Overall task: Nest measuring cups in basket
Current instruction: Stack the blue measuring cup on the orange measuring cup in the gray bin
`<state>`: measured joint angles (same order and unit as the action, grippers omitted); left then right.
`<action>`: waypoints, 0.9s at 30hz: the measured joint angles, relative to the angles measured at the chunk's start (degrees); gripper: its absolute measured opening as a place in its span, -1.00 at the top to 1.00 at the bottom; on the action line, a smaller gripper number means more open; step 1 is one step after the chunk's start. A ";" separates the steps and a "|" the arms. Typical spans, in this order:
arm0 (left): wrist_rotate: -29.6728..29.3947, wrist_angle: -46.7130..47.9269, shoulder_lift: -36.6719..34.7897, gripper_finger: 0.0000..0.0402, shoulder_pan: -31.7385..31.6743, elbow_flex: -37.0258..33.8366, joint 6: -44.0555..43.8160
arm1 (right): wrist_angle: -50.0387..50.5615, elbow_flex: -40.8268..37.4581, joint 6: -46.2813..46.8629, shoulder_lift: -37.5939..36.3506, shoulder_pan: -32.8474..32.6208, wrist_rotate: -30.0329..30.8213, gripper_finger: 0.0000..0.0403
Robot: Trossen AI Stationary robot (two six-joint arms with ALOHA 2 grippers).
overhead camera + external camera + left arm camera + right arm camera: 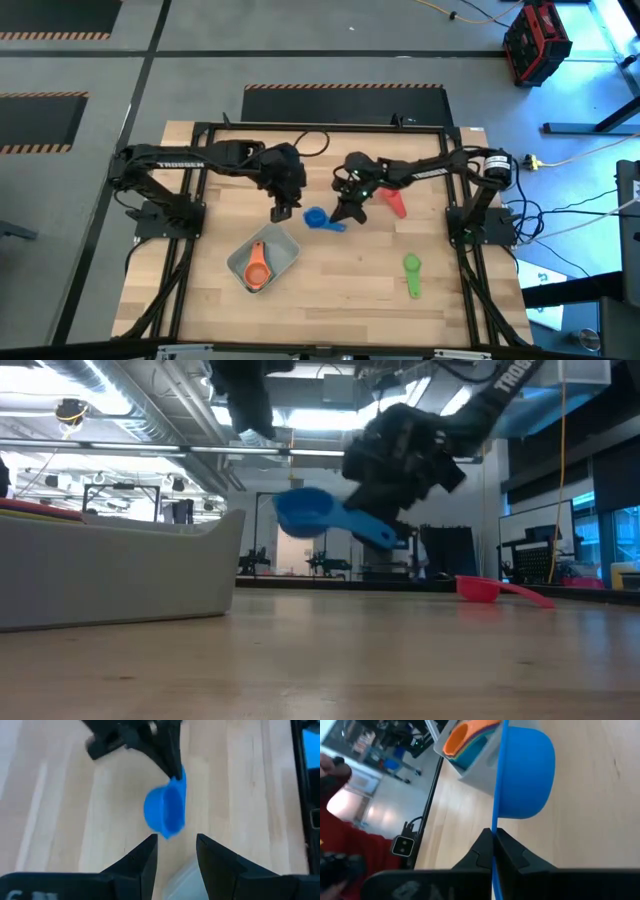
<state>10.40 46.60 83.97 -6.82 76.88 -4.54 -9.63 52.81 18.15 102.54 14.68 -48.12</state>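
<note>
Blue cup: the blue measuring cup (317, 219) is hanging above the worktop (350, 280), near the middle, tilted on its side in the low view, bowl toward the basket and handle toward the right claw.
Grip: the right claw (347, 213) is pinching the cup's flat handle between fingers that are pressed together on it; in the right wrist view the handle is showing edge-on as a thin blue line running between the fingertips (485, 851).
Left claw: the left claw (283, 210) is hovering just beside the blue cup on the basket side, its fingers (145, 857) standing apart with nothing between them; in its wrist view the cup's bowl is sitting just past the gap.
Basket: the pale grey-blue basket (284, 243) is sitting on the worktop near the front left, close to the lifted cup but not touching it.
Basket contents: an orange measuring cup (257, 269) is lying on top; the right wrist view is showing more coloured rims stacked under it, too blurred to tell apart.
Pink-red cup: the pink-red measuring cup (394, 203) is lying on the worktop just beside the right arm.
Green cup: the green measuring cup (412, 273) is lying well apart, toward the front right.
</note>
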 joint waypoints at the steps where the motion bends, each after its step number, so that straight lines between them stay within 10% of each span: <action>1: 0.00 0.18 -0.18 0.36 0.13 0.17 -0.78 | 2.60 1.78 -1.44 0.00 0.00 -0.02 0.97; 11: -0.43 12.65 -3.33 0.36 2.06 0.19 -8.89 | 30.43 19.71 -14.15 0.00 0.00 -2.48 0.97; 27: -11.92 4.72 -3.40 0.36 10.87 0.11 -8.78 | 42.08 25.27 -14.07 2.25 -1.07 -11.05 0.97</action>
<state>-1.51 51.32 80.58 4.05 76.99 -13.32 32.45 78.08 4.08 104.79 13.61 -59.17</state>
